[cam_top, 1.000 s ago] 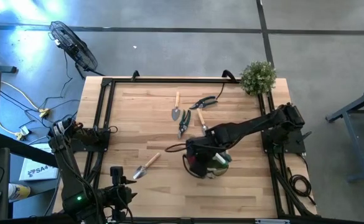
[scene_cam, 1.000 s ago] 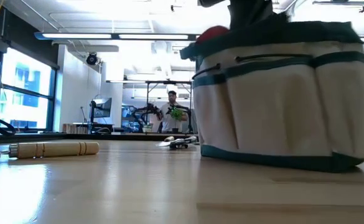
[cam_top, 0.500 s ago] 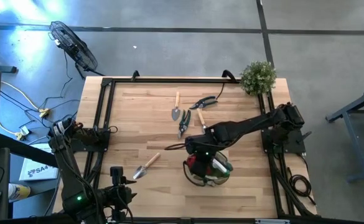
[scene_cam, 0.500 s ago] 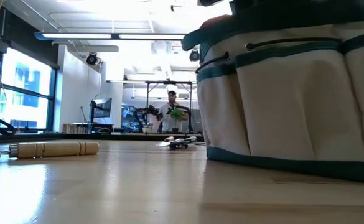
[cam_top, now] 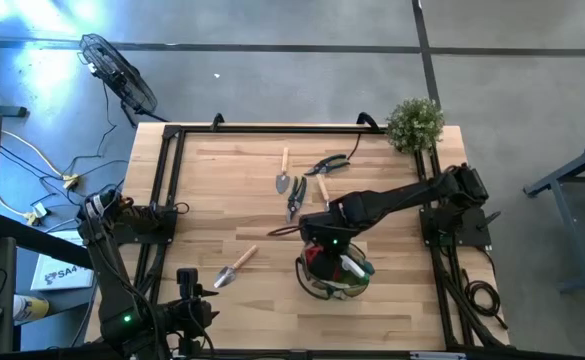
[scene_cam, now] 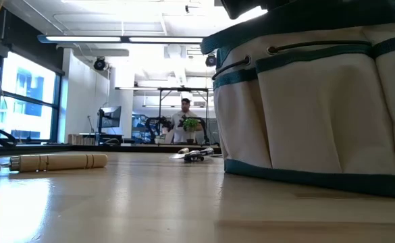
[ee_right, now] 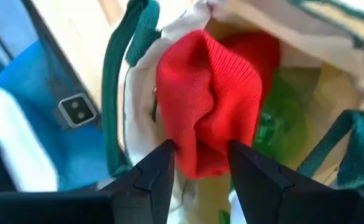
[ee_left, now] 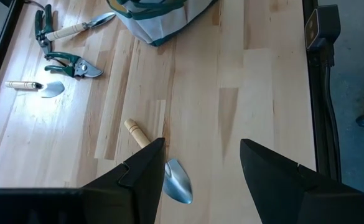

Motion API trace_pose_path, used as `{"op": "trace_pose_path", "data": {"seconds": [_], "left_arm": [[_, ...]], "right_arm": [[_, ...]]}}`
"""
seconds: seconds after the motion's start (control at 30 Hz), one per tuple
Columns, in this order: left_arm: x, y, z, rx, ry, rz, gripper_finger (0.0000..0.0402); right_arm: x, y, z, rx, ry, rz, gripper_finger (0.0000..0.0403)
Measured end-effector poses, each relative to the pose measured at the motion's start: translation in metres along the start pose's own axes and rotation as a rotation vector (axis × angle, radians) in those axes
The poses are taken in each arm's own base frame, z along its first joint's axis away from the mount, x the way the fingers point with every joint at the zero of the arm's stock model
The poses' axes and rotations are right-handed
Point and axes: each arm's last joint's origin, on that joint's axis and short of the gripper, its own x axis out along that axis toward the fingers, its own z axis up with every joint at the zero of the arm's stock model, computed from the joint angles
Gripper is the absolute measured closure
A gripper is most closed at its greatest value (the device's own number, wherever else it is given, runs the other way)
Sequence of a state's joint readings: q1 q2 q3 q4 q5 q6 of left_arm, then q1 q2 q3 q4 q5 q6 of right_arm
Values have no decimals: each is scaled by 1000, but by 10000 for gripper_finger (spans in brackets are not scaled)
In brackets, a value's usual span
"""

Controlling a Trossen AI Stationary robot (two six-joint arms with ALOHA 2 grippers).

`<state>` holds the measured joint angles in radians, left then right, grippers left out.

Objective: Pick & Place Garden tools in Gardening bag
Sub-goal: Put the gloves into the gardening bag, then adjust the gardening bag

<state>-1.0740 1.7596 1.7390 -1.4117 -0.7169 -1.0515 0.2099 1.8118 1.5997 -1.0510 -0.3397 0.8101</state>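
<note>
Right gripper (ee_right: 199, 163) parted over red knitted fabric piece (ee_right: 210, 99) in tan green-trimmed fabric bag (cam_top: 334, 283) | nearest wooden-handled metal trowel (cam_top: 234, 265) at 9 o'clock, handle toward 2 | left gripper (ee_left: 201, 163) half open, empty, nearer.

You are looking straight down on the whole bench (cam_top: 272, 300) from overhead. The low camera is sitting at bench height, facing the room, close against the gardening bag (scene_cam: 319, 115). The right wrist camera is peering into that same bag from very near.
</note>
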Motion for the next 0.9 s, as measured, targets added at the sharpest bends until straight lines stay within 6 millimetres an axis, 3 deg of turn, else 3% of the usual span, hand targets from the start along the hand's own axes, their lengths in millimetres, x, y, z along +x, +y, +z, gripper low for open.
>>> {"op": "trace_pose_path", "data": {"seconds": [0.23, 0.53, 0.67, 0.9], "left_arm": [[0, 0, 0, -1, -1, 0, 203], [1, 0, 0, -2, -8, 2, 203], [8, -2, -7, 17, 1, 23, 203], [30, -4, -28, 81, 41, 85, 203]], "right_arm": [[-4, -4, 5, 36, 69, 79, 262], [-14, -24, -2, 242, 212, -5, 270], [-29, -28, -15, 321, 252, -38, 270], [-80, -22, -39, 301, -5, 21, 270]]}}
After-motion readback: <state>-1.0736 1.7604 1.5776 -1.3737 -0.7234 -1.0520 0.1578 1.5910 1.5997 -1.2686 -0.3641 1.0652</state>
